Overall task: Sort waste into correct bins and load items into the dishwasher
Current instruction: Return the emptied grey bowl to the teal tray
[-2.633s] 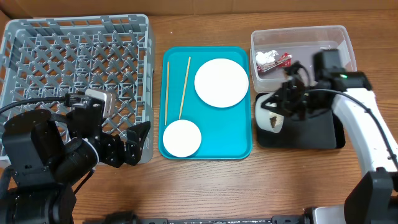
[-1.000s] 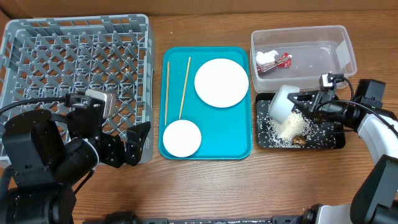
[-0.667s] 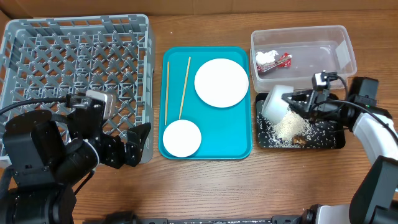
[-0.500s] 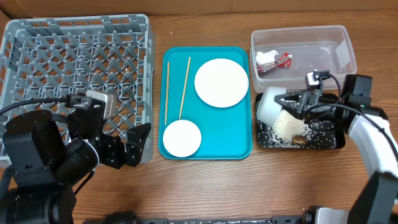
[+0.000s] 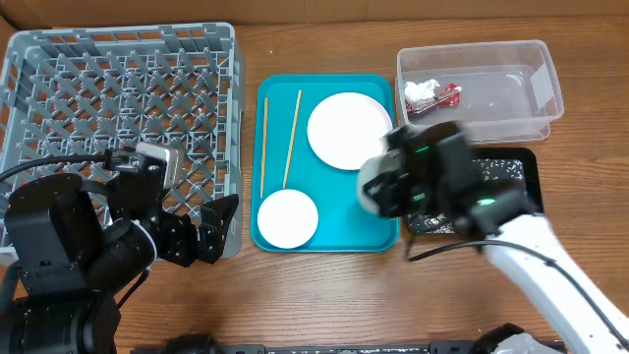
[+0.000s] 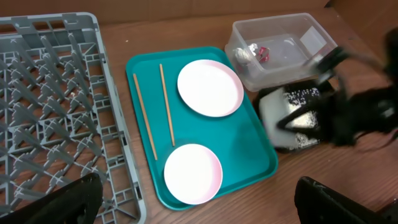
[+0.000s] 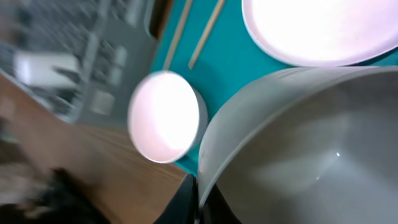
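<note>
Wrapper (image 5: 448, 95) and tissue (image 5: 421, 90) sit in the tub (image 5: 546, 74), rice (image 5: 499, 165) in the black tray (image 5: 529, 177), and now the right gripper (image 7: 198, 191), pinching the white bowl (image 7: 298, 143) by its rim, has swung it off there to the teal tray (image 5: 373, 234), where plate (image 5: 346, 126), pink bowl (image 5: 287, 218) and chopsticks (image 5: 292, 138) wait, with the rack (image 5: 118, 88) bare and the left gripper (image 5: 214, 228) spread and idle.

The table (image 5: 324, 295) is brown wood with visible grain and a low sheen. The dish rack (image 5: 118, 79) is grey moulded plastic, matt. The teal tray (image 5: 339, 211) is smooth plastic with a soft gloss. The tub (image 5: 491, 84) is clear, shiny plastic; in it the red wrapper (image 5: 447, 95) glints like foil beside a crumpled, soft tissue (image 5: 421, 91). The plate (image 5: 346, 128), pink bowl (image 5: 287, 218) and white bowl (image 7: 298, 149) look smooth and glazed. The chopsticks (image 5: 292, 138) are pale bare wood. The black tray (image 5: 536, 182) looks dull
</note>
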Motion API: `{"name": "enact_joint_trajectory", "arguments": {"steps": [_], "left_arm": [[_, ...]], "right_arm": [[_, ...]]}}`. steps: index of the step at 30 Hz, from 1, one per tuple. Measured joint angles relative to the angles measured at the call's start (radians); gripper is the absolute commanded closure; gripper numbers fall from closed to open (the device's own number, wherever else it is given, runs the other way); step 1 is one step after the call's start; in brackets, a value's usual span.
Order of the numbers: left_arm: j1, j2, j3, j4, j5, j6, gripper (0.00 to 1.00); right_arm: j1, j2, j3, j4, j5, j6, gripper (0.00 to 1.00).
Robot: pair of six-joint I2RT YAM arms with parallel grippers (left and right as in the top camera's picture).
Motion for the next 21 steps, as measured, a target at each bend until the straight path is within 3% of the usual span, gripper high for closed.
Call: {"name": "enact_joint_trajectory", "arguments": {"steps": [3, 7, 9, 11, 12, 13, 15, 19, 21], "left_arm": [[0.0, 0.0, 0.0, 0.0, 0.0, 0.0, 0.0], [0.0, 0.0, 0.0, 0.0, 0.0, 0.0, 0.0], [0.0, 0.0, 0.0, 0.0, 0.0, 0.0, 0.0], [0.0, 0.0, 0.0, 0.0, 0.0, 0.0, 0.0], [0.0, 0.0, 0.0, 0.0, 0.0, 0.0, 0.0], [0.0, 0.0, 0.0, 0.0, 0.0, 0.0, 0.0], [0.0, 0.001, 0.0, 0.003, 0.001, 0.0, 0.0], [0.0, 0.02, 0.0, 0.007, 0.008, -0.017, 0.13], [0.0, 0.051, 0.0, 0.008, 0.012, -0.034, 0.15]], "right_arm": [[0.14, 0.083, 0.0, 0.01, 0.16, -0.002, 0.96], [0.201, 0.169, 0.0, 0.046, 0.245, -0.009, 0.96], [0.215, 0.22, 0.0, 0.059, 0.275, -0.013, 0.87], [0.217, 0.262, 0.0, 0.062, 0.295, -0.018, 0.87], [0.217, 0.274, 0.0, 0.062, 0.299, -0.02, 0.8], [0.217, 0.281, 0.0, 0.055, 0.308, -0.018, 0.65], [0.216, 0.28, 0.007, 0.031, 0.317, -0.019, 0.6], [0.216, 0.273, 0.101, -0.033, 0.325, 0.003, 0.51], [0.214, 0.247, 0.171, -0.055, 0.326, 0.032, 0.42]]}}
